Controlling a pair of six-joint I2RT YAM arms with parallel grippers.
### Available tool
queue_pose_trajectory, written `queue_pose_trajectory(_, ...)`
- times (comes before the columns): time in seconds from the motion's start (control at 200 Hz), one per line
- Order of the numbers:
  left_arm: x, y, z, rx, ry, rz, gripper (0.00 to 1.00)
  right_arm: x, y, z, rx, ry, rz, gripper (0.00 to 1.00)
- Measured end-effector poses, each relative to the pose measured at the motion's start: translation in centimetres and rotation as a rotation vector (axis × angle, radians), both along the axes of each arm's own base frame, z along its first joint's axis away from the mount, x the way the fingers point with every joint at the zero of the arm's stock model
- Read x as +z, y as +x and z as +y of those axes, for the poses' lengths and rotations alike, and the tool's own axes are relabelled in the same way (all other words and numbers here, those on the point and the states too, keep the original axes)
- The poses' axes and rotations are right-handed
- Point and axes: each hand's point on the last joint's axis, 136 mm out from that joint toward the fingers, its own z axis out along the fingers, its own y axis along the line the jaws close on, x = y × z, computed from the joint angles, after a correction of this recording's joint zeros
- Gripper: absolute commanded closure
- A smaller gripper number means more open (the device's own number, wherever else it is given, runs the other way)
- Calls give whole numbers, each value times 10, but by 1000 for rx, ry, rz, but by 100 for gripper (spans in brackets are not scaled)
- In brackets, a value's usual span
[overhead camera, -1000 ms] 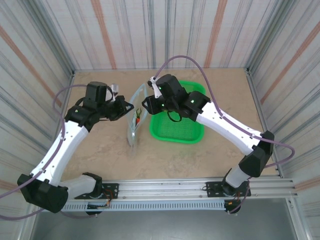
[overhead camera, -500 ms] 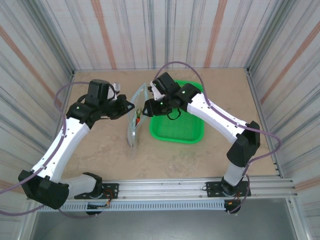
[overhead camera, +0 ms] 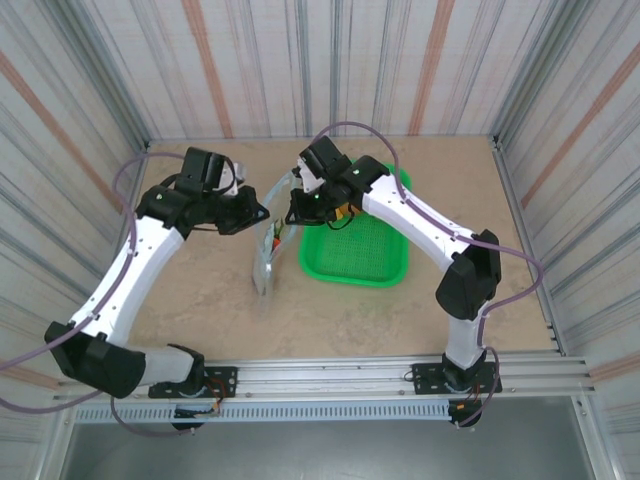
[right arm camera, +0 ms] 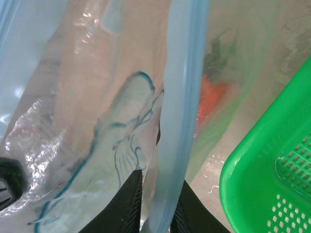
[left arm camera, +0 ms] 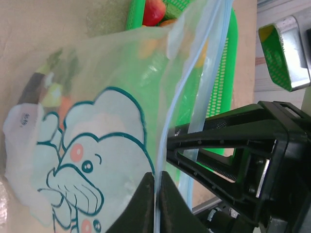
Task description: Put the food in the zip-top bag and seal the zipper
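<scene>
The clear zip-top bag [overhead camera: 267, 252] with blue cartoon print stands on edge between the two arms. Through its film I see some food: an orange carrot [right arm camera: 210, 99] and dark and yellow-green pieces [left arm camera: 53, 92]. A red apple [left arm camera: 153, 10] lies in the green basket behind the bag. My left gripper [overhead camera: 257, 214] [left arm camera: 156, 180] is shut on the thin blue zipper edge at the bag's mouth. My right gripper [overhead camera: 294, 208] [right arm camera: 158, 178] faces it from the basket side, its fingers pinched close around the wide light-blue zipper [right arm camera: 182, 73].
The green mesh basket [overhead camera: 352, 277] [right arm camera: 272, 184] sits just right of the bag, almost touching it, under the right arm. Striped walls close in the tan table on three sides. Bare tabletop lies left and in front of the bag.
The right gripper has moved down at the bag's mouth and its jaws have narrowed onto the blue strip. The left arm has shifted slightly, still holding the bag's edge.
</scene>
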Motion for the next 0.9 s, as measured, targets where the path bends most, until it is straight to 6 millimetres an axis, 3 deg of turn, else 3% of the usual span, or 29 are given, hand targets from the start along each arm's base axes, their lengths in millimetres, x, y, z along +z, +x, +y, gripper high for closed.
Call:
queue_pose_trajectory(0.21, 3, -4, -5, -68, 22, 52, 84, 14, -6, 1, 58, 12, -23, 87)
queue_pose_trajectory(0.406, -4, -17, -12, -125, 24, 129, 91, 25, -9, 1, 109, 5, -59, 87)
queue_pose_trajectory(0.501, -3, -22, -14, -144, 26, 148, 100, 22, -12, 0, 127, -9, -58, 86)
queue_pose_trajectory(0.551, -1, -24, -16, -155, 29, 148, 100, 21, -13, -1, 133, -16, -55, 81)
queue_pose_trajectory(0.721, 3, -29, -16, -160, 81, 130, 100, 11, -20, -4, 145, -67, -46, 53)
queue_pose_trajectory(0.902, 1, -22, -9, -121, 126, 107, 100, 3, -36, 2, 175, -142, -35, 52)
